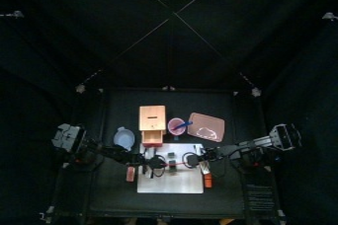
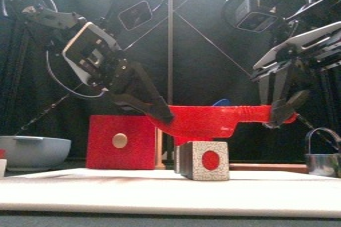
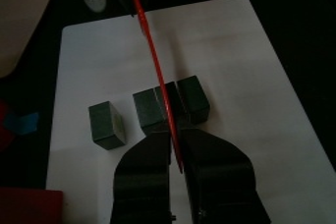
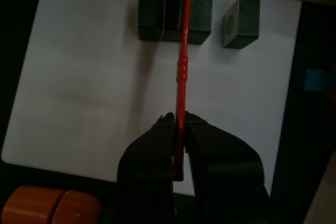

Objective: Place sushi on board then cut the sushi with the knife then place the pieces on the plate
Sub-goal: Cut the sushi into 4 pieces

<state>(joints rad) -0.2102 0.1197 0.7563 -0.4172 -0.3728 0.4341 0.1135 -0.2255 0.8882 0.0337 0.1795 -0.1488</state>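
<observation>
Red knife: level over sushi on board, axis 9-to-3 o'clock, tip at 9. Left gripper clamps blade, right gripper clamps handle.

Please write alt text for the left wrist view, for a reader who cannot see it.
The left gripper holds a red knife over a dark green sushi roll on the white cutting board. One loose piece lies apart beside the roll.
</observation>
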